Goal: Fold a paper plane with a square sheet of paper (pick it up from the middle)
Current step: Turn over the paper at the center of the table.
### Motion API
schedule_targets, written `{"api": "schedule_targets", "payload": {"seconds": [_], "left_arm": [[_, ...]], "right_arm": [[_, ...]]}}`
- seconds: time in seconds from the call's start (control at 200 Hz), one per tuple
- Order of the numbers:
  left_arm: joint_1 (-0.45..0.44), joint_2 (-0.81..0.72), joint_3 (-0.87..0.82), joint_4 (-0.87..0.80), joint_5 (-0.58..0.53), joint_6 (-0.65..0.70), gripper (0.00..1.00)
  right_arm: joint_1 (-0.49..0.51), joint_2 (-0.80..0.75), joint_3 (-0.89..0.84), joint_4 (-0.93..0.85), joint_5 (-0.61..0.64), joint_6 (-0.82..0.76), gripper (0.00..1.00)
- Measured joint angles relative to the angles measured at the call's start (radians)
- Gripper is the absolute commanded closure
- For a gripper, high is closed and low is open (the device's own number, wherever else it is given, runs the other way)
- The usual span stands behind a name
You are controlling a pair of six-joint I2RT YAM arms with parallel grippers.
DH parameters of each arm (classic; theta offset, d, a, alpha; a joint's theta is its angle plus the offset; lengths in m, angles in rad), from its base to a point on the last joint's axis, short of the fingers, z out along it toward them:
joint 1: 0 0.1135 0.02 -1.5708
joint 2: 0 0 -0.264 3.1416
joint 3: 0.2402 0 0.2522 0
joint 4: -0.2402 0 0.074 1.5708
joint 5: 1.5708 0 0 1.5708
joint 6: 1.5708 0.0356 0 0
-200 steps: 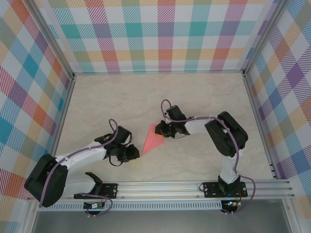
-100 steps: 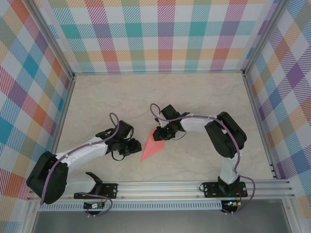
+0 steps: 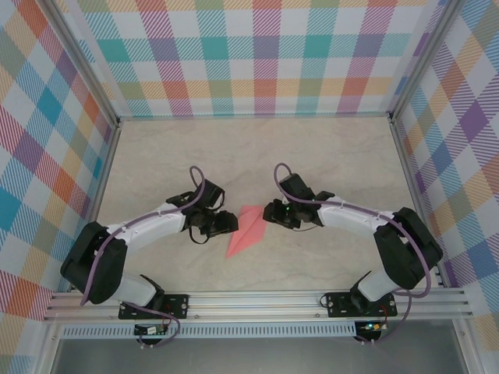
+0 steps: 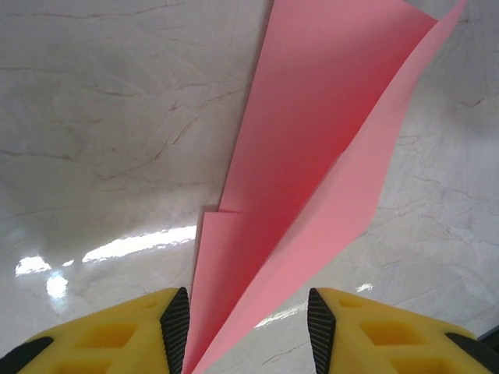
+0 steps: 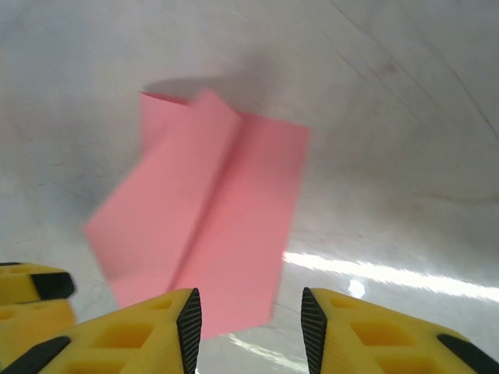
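Note:
The paper plane (image 3: 246,229) is a salmon-pink dart lying flat on the marble table, its tip toward the near edge and its wide end toward the far right. My left gripper (image 3: 225,224) sits at its left side. In the left wrist view the plane (image 4: 312,156) runs between the yellow fingers of that gripper (image 4: 248,335), which is open with its jaws well apart. My right gripper (image 3: 268,212) faces the wide end. In the right wrist view the plane (image 5: 210,210) lies just ahead of this gripper (image 5: 249,331), also open and holding nothing.
Checkered walls (image 3: 257,54) close the table on three sides. An aluminium rail (image 3: 312,300) with the arm bases runs along the near edge. The left gripper's yellow fingers (image 5: 31,292) show at the lower left of the right wrist view.
Both grippers have opened. The left gripper moved up and right to the plane's side. The right arm swung its elbow right, and its gripper backed off the wide end.

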Motion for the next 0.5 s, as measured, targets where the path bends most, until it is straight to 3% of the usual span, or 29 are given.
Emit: {"api": "schedule_targets", "payload": {"seconds": [0.125, 0.5], "left_arm": [[0.000, 0.043, 0.048, -0.013, 0.008, 0.026, 0.52], [0.000, 0.149, 0.090, -0.031, 0.010, 0.072, 0.53]], "right_arm": [[0.001, -0.001, -0.079, 0.037, -0.026, 0.103, 0.59], [0.039, 0.057, -0.083, 0.177, -0.095, 0.237, 0.60]]}}
